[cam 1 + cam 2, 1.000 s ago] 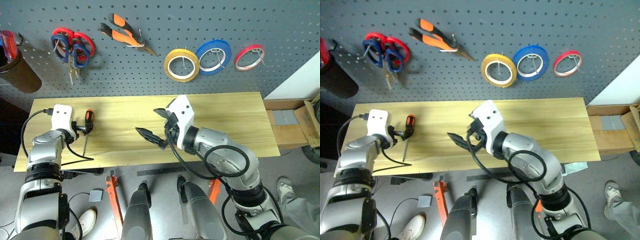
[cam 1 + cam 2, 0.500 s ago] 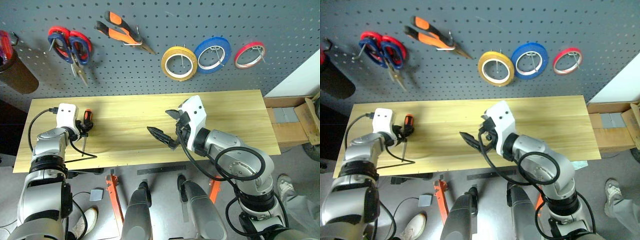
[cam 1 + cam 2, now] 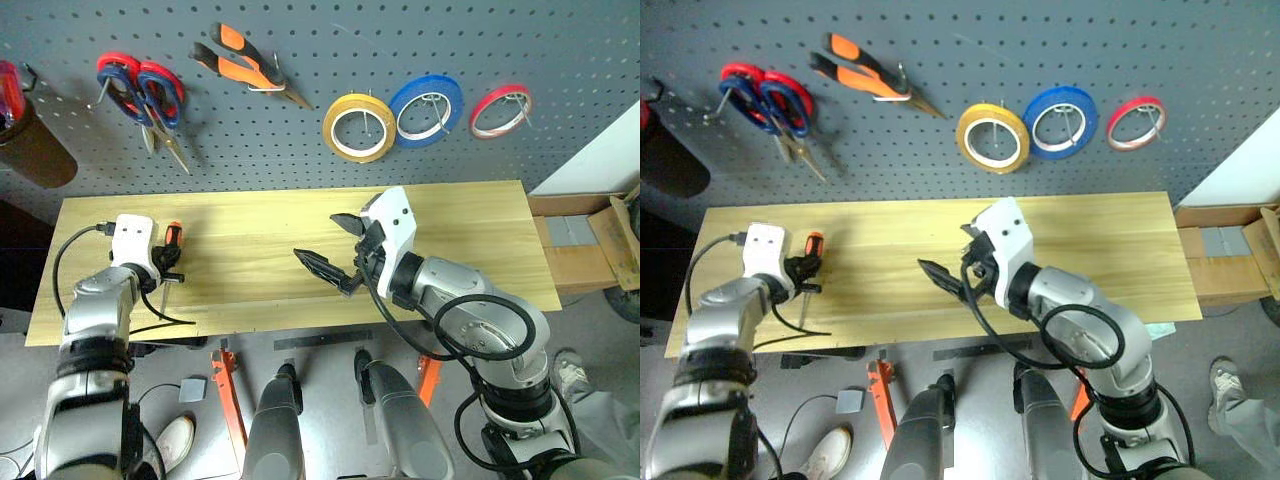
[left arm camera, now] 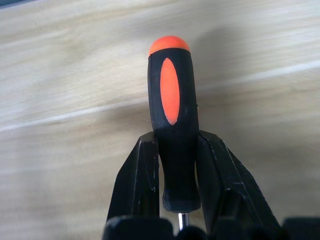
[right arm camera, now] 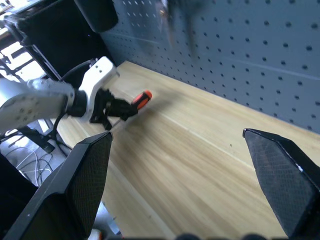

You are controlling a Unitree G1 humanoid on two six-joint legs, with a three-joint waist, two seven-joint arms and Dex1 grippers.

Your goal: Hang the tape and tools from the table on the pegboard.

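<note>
My left gripper (image 4: 176, 137) is shut on the lower part of the orange-and-black screwdriver (image 4: 172, 115) handle, at the left end of the wooden table (image 3: 460, 220). That screwdriver (image 3: 173, 240) points its shaft toward the front edge. Over the middle of the table, my right gripper (image 3: 332, 245) hangs open with nothing in it. On the pegboard (image 3: 560, 50) hang the yellow tape (image 3: 361, 128), the orange-and-black pliers (image 3: 245, 65) and the blue-handled scissors (image 3: 162, 88).
Red-handled scissors (image 3: 112, 70) hang beside the blue ones. A blue roll (image 3: 427, 108) and a thin red roll (image 3: 499, 110) hang right of the yellow tape. A brown container (image 3: 38, 150) sticks out at the pegboard's left. A cardboard box (image 3: 585, 250) lies past the table's right end.
My left gripper has closed on the screwdriver's handle and drawn back slightly. On the pegboard the scissors' blades have swung to the right. My right gripper stays open.
</note>
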